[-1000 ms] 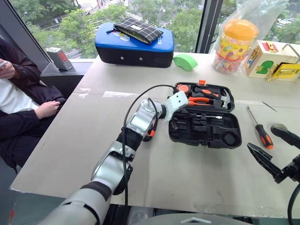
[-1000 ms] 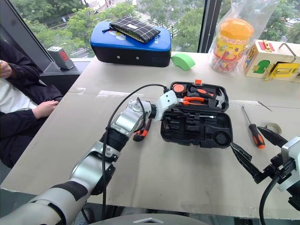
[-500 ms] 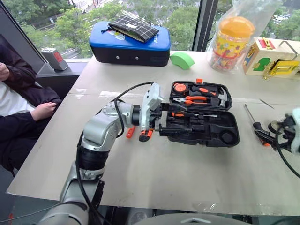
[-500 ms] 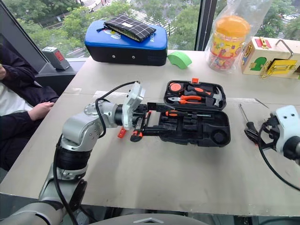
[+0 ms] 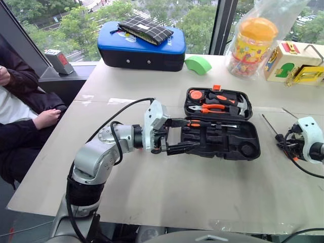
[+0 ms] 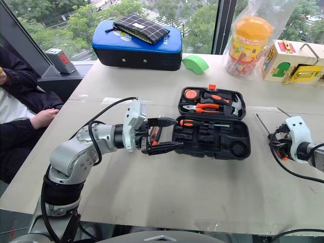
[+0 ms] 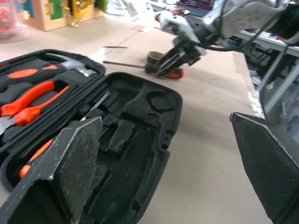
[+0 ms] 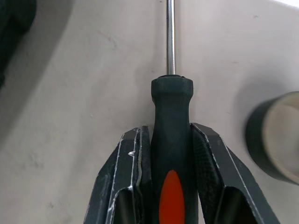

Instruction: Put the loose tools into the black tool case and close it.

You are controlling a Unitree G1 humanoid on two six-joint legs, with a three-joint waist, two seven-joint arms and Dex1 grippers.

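Screwdriver (image 8: 171, 154) in right pincer (image 8: 171, 186)

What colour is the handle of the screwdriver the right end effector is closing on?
Black with an orange inset; the screwdriver shows best in the right wrist view.

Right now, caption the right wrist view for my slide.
Right gripper jaws closed on a screwdriver handle, tape roll beside.

No writing, label or number is clear enough to read anywhere.
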